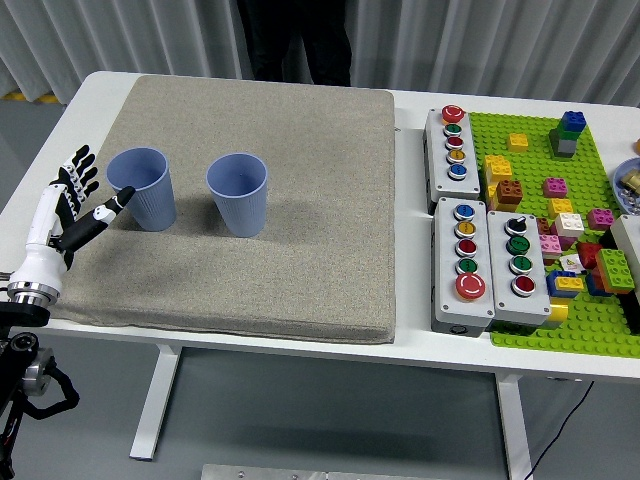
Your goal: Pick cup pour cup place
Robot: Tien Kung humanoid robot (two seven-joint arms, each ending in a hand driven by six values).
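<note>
The left hand's fingers [80,166] were spread and straight, fanned upward and away from the robot, gripping nothing. The thumb [112,205] stuck out separately toward the right, its dark tip touching or almost touching the near left rim of the left cup [141,187]; the view did not settle which. The left hand [68,208] itself stood with its white back to the camera, at the left edge of the grey mat [300,200], with the palm turned toward that cup. Below it the white wrist ran down to a silver cuff near the table's near left edge, and the black forearm [25,385] dropped out of the lower left corner.

The left cup, blue and ribbed, stood upright on the left part of the mat with its mouth open upward. The second blue cup [238,193] stood upright just to its right, apart from it and well clear of the hand.

The white table [420,345] carried the mat across its left and middle. To the right of the mat lay three grey button boxes [470,262] with coloured buttons, and beyond them a green baseplate [590,320] scattered with toy bricks. At the far side of the table a person's dark trousers [295,40] showed before a grey curtain.
</note>
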